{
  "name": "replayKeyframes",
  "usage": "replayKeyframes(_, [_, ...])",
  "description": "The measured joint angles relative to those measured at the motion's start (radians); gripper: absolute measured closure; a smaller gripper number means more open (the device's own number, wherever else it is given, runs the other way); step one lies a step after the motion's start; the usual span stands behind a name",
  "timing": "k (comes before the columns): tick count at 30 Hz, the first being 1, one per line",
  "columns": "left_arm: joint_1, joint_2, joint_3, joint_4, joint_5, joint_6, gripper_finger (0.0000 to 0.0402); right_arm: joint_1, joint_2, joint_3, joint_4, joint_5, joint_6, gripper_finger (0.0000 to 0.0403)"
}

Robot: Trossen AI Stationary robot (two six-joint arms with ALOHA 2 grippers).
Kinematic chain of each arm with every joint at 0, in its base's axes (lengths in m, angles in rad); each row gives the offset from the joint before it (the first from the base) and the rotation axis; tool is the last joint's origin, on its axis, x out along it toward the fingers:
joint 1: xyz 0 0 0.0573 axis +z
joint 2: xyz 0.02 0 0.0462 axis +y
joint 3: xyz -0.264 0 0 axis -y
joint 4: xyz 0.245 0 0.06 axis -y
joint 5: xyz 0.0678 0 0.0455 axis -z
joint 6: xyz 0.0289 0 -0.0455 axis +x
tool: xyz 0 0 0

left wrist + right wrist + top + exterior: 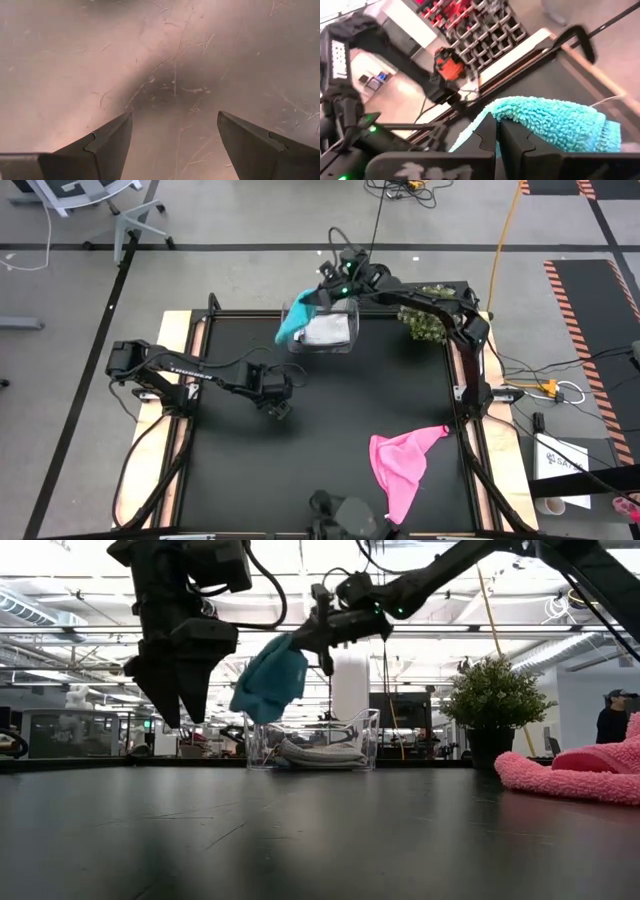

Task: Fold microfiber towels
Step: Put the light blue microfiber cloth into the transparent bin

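Teal towel (293,322) is hanging in the air, bunched, pinched between the closed fingers of the right gripper (318,297) at about twelve o'clock on the black bench (330,420). In the low view the teal towel (271,678) is dangling above the near rim of the clear bin (318,743), clear of the bench surface, with the right gripper (312,632) gripping its upper edge. In the right wrist view the fuzzy teal towel (555,122) is lying over and around the shut fingers (520,145).

A grey-white towel (325,332) is sitting folded inside the clear bin (350,310), at twelve o'clock on the bench; in the low view it is showing as a flat bundle (318,753) on the bin floor.

A pink towel (402,462) is lying crumpled and unfolded at about five o'clock on the bench, well apart from the bin, one corner pointing toward three o'clock. In the low view it (575,774) is resting on the bench surface.

The left gripper (279,406) is hovering near the bench centre, toward nine o'clock, with its fingers spread wide and holding nothing; in the left wrist view only bare scratched bench surface (170,65) is showing between the two fingers (107,142).

A potted plant (425,325) is standing just inside the bench edge at about one o'clock.
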Motion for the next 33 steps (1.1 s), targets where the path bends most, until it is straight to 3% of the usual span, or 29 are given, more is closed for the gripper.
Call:
replayKeyframes(6, [0.005,0.000,0.000,0.005,-0.001,-0.028,0.0105,-0.051,0.003,0.001,-0.092,-0.008,-0.093,0.0403])
replayKeyframes(18, [0.005,0.000,0.000,0.009,-0.019,-0.113,0.0105,-0.042,0.069,0.000,-0.370,0.000,-0.312,0.0403])
replayKeyframes(27, [0.003,0.000,0.000,0.013,-0.035,-0.142,0.0105,-0.062,0.068,-0.001,-0.728,0.277,-0.611,0.0403])
replayKeyframes(31, [0.003,0.000,0.000,0.014,-0.036,-0.143,0.0105,-0.065,0.063,-0.001,-0.777,0.409,-0.687,0.0403])
replayKeyframes(33, [0.003,0.000,0.000,0.017,-0.043,-0.145,0.0105,-0.065,0.053,-0.001,-0.772,0.416,-0.697,0.0403])
